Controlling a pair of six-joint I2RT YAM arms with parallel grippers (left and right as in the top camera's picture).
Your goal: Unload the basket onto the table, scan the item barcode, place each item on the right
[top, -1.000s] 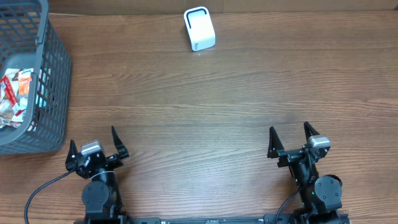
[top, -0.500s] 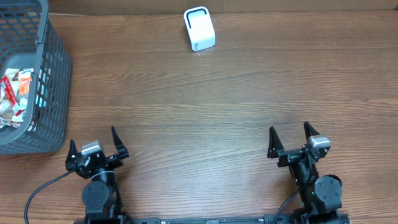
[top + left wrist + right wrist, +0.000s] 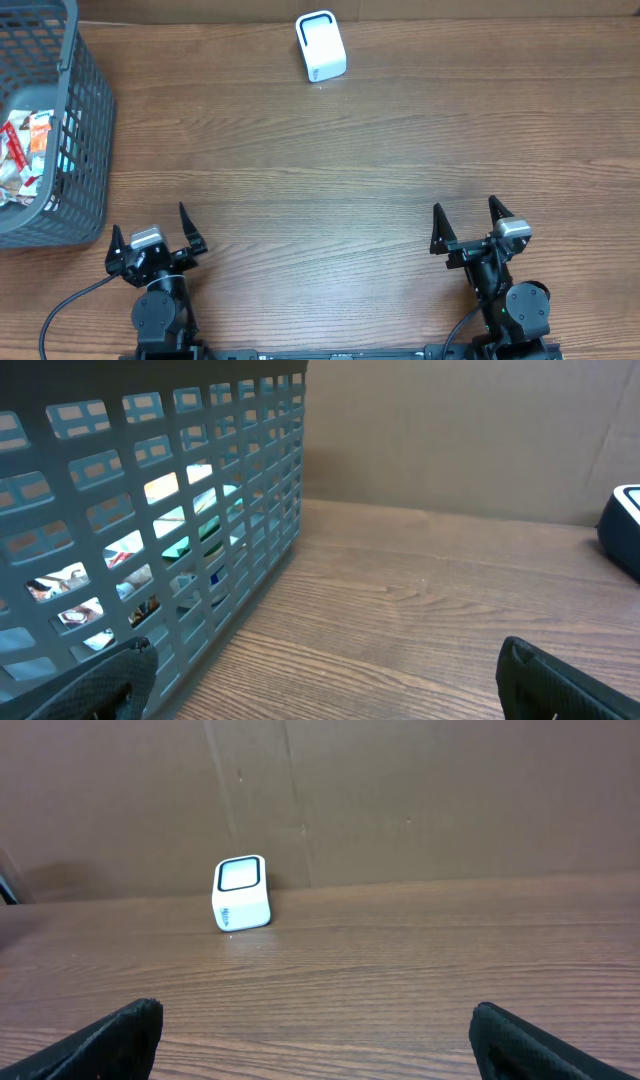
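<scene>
Nothing had changed over the last second: across the overhead views both arms sat in the same parked pose at the near edge of the table (image 3: 330, 150), and no object had shifted. The left gripper (image 3: 150, 224) had its fingers spread wide with nothing between them, and the right gripper (image 3: 465, 208) was likewise fully spread and empty. For the task, that stillness meant no step was yet in hand, so picking an item and presenting it were both left to do. The goods to be scanned appeared to be the snack packets (image 3: 22, 160) lying inside the grey mesh basket (image 3: 92, 110) at the far left. The basket was nearest the left arm, whose wrist camera looked straight at its lattice wall, with coloured wrappers showing through the holes. The white scanner (image 3: 321, 46) stood upright at the far edge of the table, a little left of centre and well apart from both the basket and the arms. The right wrist view had it ahead and to the left, window facing the arm. Which packet was meant, and where its barcode lay, could not be told. A sensible first move would probably be for the left arm to reach into the basket, though the tall wall called for a descent from above.
</scene>
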